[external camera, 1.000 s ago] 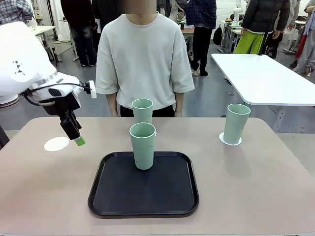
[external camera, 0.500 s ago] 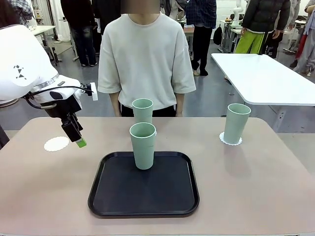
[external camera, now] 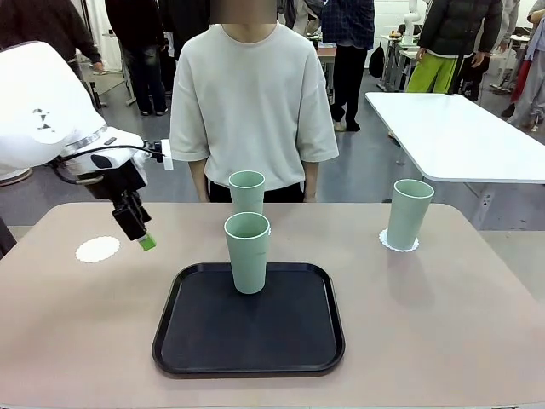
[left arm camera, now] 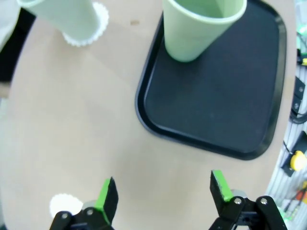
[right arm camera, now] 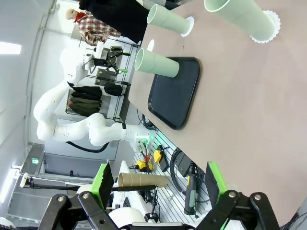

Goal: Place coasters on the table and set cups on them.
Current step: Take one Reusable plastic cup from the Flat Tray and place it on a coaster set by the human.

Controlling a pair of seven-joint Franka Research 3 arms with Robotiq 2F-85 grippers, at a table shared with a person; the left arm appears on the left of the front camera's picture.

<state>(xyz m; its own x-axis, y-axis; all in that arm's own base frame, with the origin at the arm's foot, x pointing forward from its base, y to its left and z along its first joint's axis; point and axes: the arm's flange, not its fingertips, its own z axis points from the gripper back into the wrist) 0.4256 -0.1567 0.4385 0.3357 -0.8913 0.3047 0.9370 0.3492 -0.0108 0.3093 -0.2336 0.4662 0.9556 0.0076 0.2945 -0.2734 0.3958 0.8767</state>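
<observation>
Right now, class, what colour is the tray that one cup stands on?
The tray is plain black; the front view shows it best.

Hidden behind the front cup [external camera: 247,252]: lower half of the back cup [external camera: 246,183]. Cut off at 12 o'clock in the left wrist view: tops of both cups. Partly covered at 7 o'clock by the left pincer [left arm camera: 163,189]: a coaster [left arm camera: 59,205].

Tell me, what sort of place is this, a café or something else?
Probably a robotics lab or test hall: a white robot arm hangs over the table, a white-topped table stands behind, and people stand about.
</observation>
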